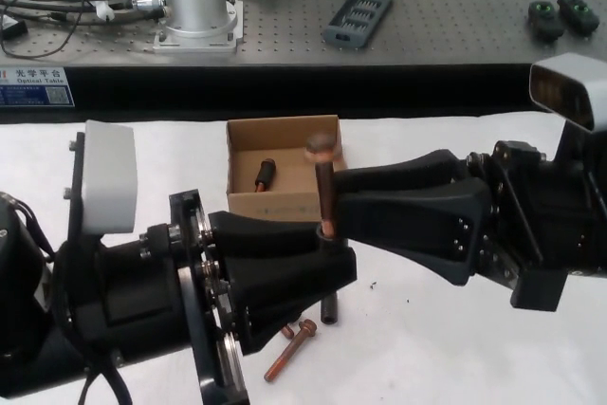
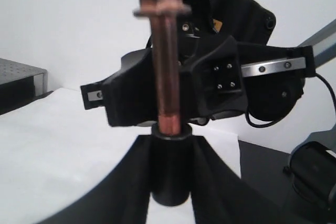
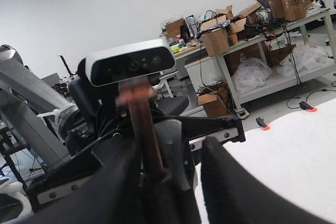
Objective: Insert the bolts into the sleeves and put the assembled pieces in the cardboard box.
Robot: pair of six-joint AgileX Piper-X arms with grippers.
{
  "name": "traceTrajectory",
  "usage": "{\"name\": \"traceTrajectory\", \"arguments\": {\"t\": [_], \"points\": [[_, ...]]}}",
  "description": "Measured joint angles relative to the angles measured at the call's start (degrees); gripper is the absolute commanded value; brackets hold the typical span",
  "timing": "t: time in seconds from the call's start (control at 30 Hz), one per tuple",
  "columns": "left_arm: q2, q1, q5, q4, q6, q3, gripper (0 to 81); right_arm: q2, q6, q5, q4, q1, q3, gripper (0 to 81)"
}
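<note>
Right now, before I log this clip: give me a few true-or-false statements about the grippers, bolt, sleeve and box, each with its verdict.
1. The left gripper holds a black sleeve. True.
2. The bolt by the right gripper lies flat on the table. False: it stands upright, its lower end in the sleeve.
3. The cardboard box is empty. False: one assembled piece lies inside.
4. A loose bolt lies on the white table below the left gripper. True.
</note>
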Motion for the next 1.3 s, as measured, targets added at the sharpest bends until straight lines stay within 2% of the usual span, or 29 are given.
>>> {"name": "traceTrajectory", "arguments": {"t": [0.23,0.37,0.67,0.73,0.8,0.87,0.9,1.1,1.3], "points": [[0.0,0.0,-0.9,0.3,0.0,0.0,0.6,0.0,0.3,0.3,-1.3,0.0,0.1,29.5],[0.0,0.0,-2.0,0.5,0.0,0.0,0.6,-0.4,0.9,0.6,-2.2,-1.5,0.1,29.5],[0.0,0.0,-10.5,2.3,0.0,0.0,0.6,-5.2,3.4,0.8,-1.6,-5.0,0.1,29.5],[0.0,0.0,-11.1,2.6,0.0,-0.2,0.6,-6.1,3.7,0.5,-0.7,-5.1,0.1,26.5],[0.0,0.0,-11.5,3.8,-0.1,-0.8,0.6,-6.5,3.9,0.4,-0.1,-5.1,0.1,16.6],[0.1,0.0,-12.3,6.6,-1.1,-1.9,0.6,-6.5,3.9,-0.2,0.3,-5.3,0.1,1.5],[0.1,0.0,-12.9,8.9,-1.4,-2.8,0.6,-6.5,3.9,-0.9,0.6,-5.6,0.1,3.8],[0.2,0.0,-17.2,29.0,-0.9,-10.3,0.6,-6.8,3.6,-8.5,1.8,-9.8,0.1,3.9],[0.2,0.3,-23.9,47.1,4.5,-19.3,0.6,-11.6,3.5,-9.3,1.8,-18.4,0.8,3.9]]}}
